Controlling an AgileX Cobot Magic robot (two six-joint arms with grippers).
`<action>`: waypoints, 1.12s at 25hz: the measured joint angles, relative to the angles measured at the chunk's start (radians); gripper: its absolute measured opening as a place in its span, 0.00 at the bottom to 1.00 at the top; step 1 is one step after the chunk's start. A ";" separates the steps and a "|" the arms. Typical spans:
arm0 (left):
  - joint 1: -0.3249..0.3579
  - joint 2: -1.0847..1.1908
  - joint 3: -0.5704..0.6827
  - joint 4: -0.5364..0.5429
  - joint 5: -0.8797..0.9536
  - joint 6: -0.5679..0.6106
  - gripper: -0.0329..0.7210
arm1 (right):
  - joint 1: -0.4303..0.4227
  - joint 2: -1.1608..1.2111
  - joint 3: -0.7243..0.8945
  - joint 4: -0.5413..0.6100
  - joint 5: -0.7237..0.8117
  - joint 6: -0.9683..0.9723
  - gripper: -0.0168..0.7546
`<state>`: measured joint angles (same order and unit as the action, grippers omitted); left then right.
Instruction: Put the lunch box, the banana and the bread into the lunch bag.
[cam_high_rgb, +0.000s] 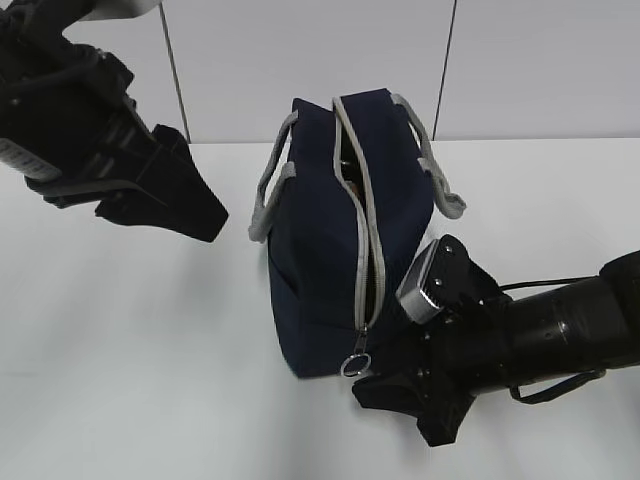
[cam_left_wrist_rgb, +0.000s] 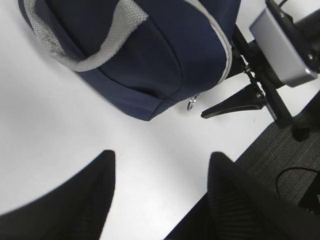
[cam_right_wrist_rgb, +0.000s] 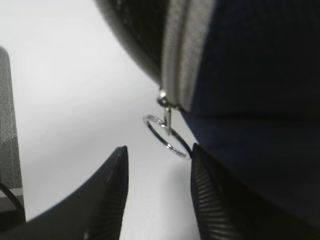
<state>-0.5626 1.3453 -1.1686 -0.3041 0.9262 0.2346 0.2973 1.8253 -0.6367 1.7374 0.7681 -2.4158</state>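
Note:
The navy lunch bag (cam_high_rgb: 320, 250) stands mid-table with grey handles. Its grey zipper (cam_high_rgb: 362, 230) gapes narrowly along the top, and the ring pull (cam_high_rgb: 355, 365) hangs at the near end. My right gripper (cam_high_rgb: 400, 410) lies low at that end. In the right wrist view it (cam_right_wrist_rgb: 159, 150) is open, and the ring pull (cam_right_wrist_rgb: 167, 136) hangs just beyond its tips, close to the right finger (cam_right_wrist_rgb: 202, 180). My left gripper (cam_left_wrist_rgb: 162, 155) is open, empty and raised left of the bag (cam_left_wrist_rgb: 150, 55). The lunch box, banana and bread are out of view.
The white table (cam_high_rgb: 130, 350) runs back to a grey panelled wall (cam_high_rgb: 300, 50). In the left wrist view the table's edge meets dark floor (cam_left_wrist_rgb: 280, 150) with a cable at lower right. The right arm's grey camera (cam_left_wrist_rgb: 282, 45) sits beside the bag.

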 joint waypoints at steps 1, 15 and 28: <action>0.000 0.000 0.000 0.000 0.000 0.000 0.59 | 0.000 0.000 0.000 -0.010 0.000 0.005 0.41; 0.000 0.000 0.000 0.001 0.004 0.000 0.59 | 0.000 0.000 0.000 -0.042 -0.083 0.175 0.46; 0.000 0.000 0.000 0.001 0.007 0.000 0.59 | 0.000 0.000 0.000 -0.111 0.036 0.216 0.48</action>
<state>-0.5626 1.3453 -1.1686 -0.3031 0.9331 0.2346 0.2973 1.8253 -0.6367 1.6262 0.8043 -2.2002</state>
